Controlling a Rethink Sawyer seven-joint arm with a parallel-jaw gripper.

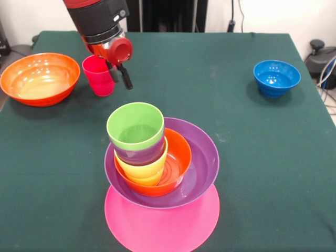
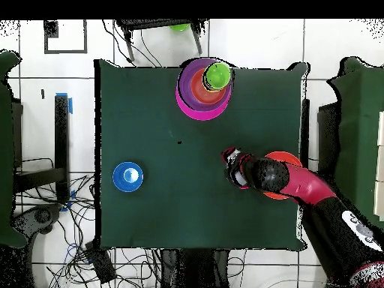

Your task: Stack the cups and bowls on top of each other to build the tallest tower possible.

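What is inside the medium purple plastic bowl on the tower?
Inside the medium purple plastic bowl sits a small orange plastic bowl holding nested yellow, purple and light green plastic cups. The purple bowl's bottom is covered.

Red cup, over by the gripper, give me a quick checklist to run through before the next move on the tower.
1. Red cup upright, mouth up: ok.
2. Gripper at the red cup: ok, right beside it in the front view.
3. Grip on the red cup: not yet, the gripper is open.
4. Tower top free: ok, the light green cup sits open on top.
5. Tower steady: cannot tell, the cups sit off-centre in the purple bowl.
6. Large orange bowl and small blue bowl away from the tower: ok.
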